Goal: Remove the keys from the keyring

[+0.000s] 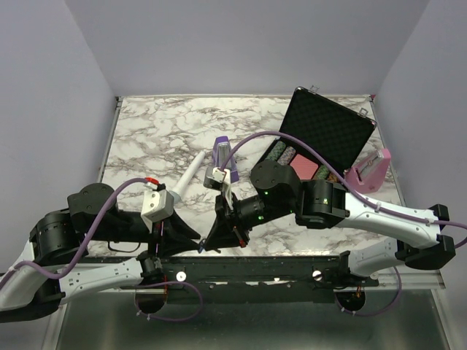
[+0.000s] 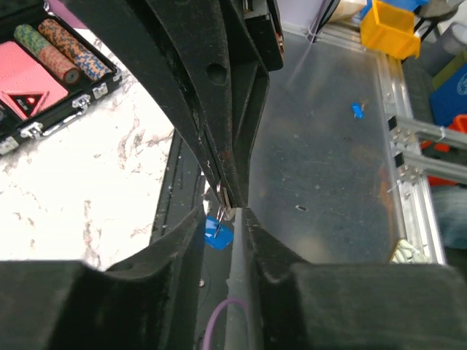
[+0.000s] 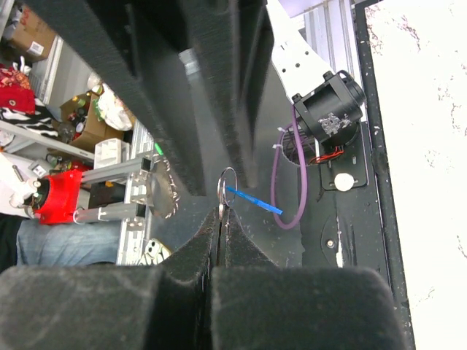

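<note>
Two grippers are jammed tip to tip over the dark front rail of the marble table [image 1: 146, 138]. From overhead their black fingers blur into one lump, so the wrist cams are all you get. The keyring [image 3: 226, 185] is a thin wire loop poking out of the right gripper [image 3: 219, 222], whose jaws are clamped flat together on its lower part. The key [image 3: 220, 211] is tough to make out. I think it's the silvery sliver right at the pinch line, mostly buried between the pads. A blue tag [image 3: 252, 198] sticks out sideways from the ring. The left gripper [image 2: 222, 215] comes at it from the opposite side with its jaws apart, one finger on each side of the ring and the right gripper's tips. Whether its pads touch anything, I can't tell from either cam.

Containers: a black case [image 1: 328, 135] lies open at the far right of the table with its lid tipped back. Its tray holds rows of poker chips [image 2: 62, 47] and a pink block [image 2: 25, 84], and the left wrist view cuts most of it off. A purple metronome [image 1: 221, 153] and a white stick [image 1: 186, 175] sit mid-table. A pink thing [image 1: 368, 169] is just beside the case.

Pose: the left arm is folded with its elbow back at the left and its forearm reaching right. The right arm sweeps in from the right, wrist bent down and to the left.
</note>
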`<state>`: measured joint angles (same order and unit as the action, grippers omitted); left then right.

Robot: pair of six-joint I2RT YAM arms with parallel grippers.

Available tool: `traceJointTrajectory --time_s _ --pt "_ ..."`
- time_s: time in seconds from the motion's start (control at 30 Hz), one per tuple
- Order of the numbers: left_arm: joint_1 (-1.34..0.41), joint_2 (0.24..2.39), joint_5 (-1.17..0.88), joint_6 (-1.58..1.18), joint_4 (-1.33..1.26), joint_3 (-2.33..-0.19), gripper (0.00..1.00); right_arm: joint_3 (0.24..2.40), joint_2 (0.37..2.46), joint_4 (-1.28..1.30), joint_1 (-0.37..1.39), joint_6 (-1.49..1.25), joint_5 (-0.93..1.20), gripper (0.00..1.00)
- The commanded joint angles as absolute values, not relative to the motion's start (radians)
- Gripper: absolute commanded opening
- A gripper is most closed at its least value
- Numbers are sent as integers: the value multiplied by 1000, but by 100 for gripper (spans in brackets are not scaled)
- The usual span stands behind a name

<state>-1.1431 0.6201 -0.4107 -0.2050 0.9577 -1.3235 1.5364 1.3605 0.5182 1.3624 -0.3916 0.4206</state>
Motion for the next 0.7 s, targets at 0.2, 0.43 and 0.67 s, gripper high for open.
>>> traceJointTrajectory --time_s 0.2,0.43,0.67 --pt "-1144 624 -433 -213 962 -1309 0 1559 1350 523 1376 -380 410 1" --pt "-1144 551 -393 -264 856 -1250 0 1525 1299 468 1376 -394 354 1" --pt "-1144 460 -374 -330 680 -1160 0 1437 1241 356 1374 -439 298 1"
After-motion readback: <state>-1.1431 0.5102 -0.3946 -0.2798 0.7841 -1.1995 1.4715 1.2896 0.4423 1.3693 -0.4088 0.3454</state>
